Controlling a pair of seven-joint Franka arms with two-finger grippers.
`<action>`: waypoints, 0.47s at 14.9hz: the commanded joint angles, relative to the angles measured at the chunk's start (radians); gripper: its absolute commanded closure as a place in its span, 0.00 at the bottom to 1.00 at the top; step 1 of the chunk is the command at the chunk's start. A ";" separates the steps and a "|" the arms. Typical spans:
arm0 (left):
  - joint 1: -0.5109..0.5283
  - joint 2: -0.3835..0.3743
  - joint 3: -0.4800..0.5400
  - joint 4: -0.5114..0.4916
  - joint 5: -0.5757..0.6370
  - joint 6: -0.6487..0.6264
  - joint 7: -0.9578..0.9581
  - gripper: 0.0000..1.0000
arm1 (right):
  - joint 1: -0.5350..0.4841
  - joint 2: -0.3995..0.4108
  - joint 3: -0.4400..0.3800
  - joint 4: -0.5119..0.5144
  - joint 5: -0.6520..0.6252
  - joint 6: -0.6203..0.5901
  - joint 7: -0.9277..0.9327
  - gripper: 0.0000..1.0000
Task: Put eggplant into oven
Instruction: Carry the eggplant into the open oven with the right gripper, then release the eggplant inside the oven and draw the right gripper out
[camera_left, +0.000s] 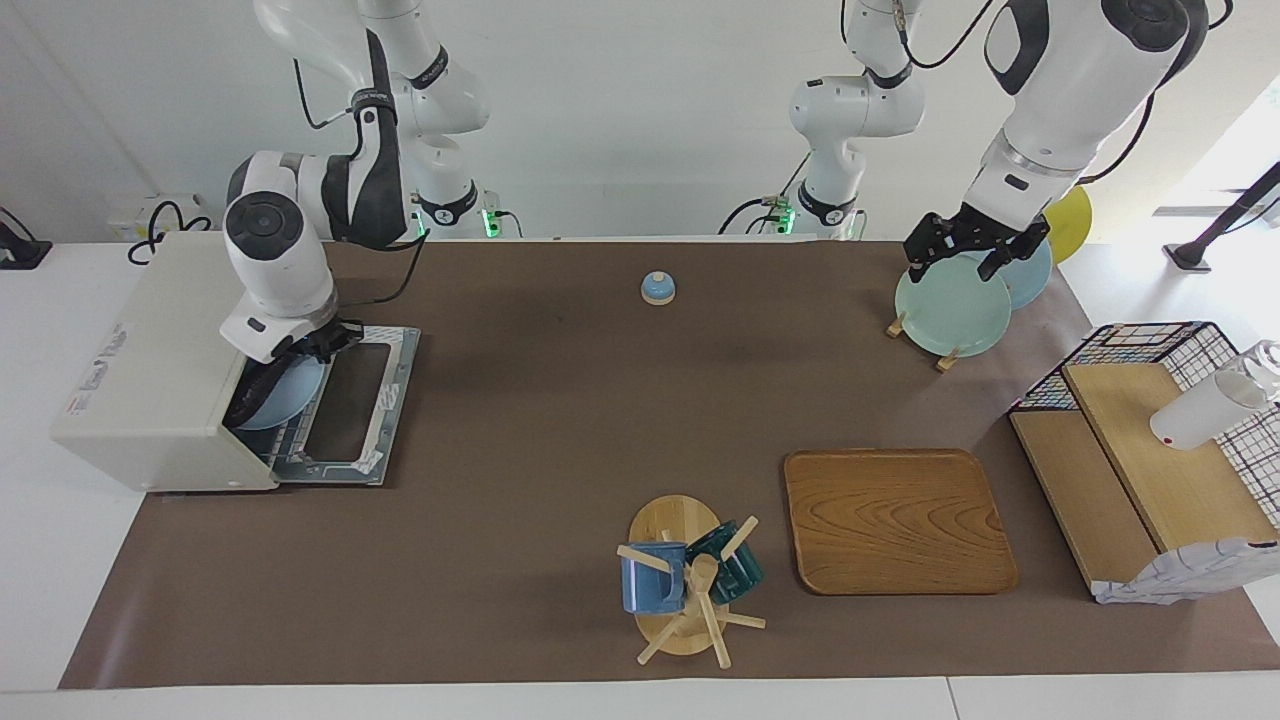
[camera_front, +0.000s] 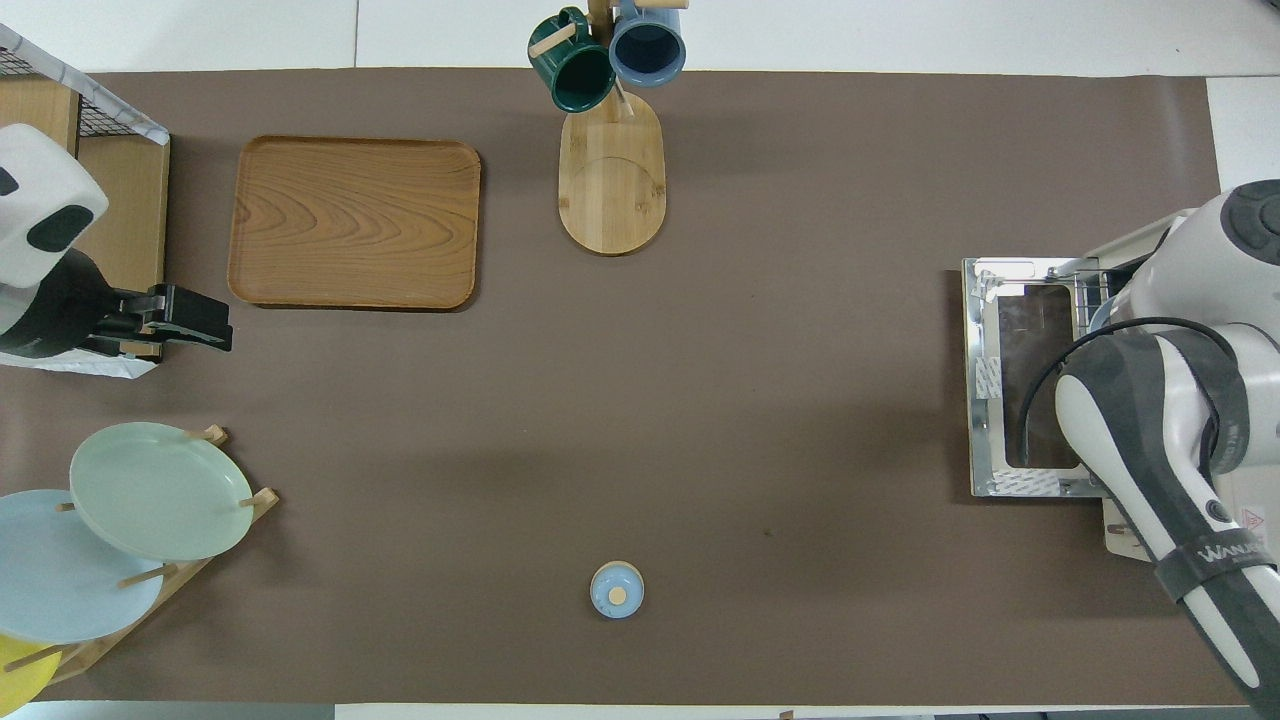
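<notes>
The cream-white oven (camera_left: 150, 390) stands at the right arm's end of the table, its glass door (camera_left: 355, 400) folded down flat. A light blue plate (camera_left: 290, 395) sits in the oven's mouth. A dark, slim shape along the plate's inner edge looks like the eggplant (camera_left: 257, 392), half hidden by the hand. My right gripper (camera_left: 322, 345) is at the oven's mouth, over the plate's edge. In the overhead view the right arm covers the oven (camera_front: 1125, 250) and only the door (camera_front: 1030, 380) shows. My left gripper (camera_left: 975, 252) hangs open and empty beside the plate rack and waits.
A plate rack with pale green and blue plates (camera_left: 952, 310) stands near the left arm. A small blue bell (camera_left: 658, 288), a wooden tray (camera_left: 895, 520), a mug tree with two mugs (camera_left: 690, 580) and a wire basket shelf with a white bottle (camera_left: 1205, 410) are on the table.
</notes>
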 joint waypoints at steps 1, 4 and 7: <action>0.011 -0.014 -0.004 -0.009 0.007 0.006 -0.001 0.00 | -0.026 -0.058 0.015 -0.115 -0.020 0.084 -0.007 1.00; 0.011 -0.014 -0.004 -0.009 0.007 0.006 -0.001 0.00 | -0.039 -0.058 0.016 -0.119 -0.012 0.094 -0.013 0.94; 0.011 -0.014 -0.004 -0.007 0.007 0.006 -0.001 0.00 | -0.031 -0.057 0.016 -0.116 -0.006 0.094 -0.008 0.66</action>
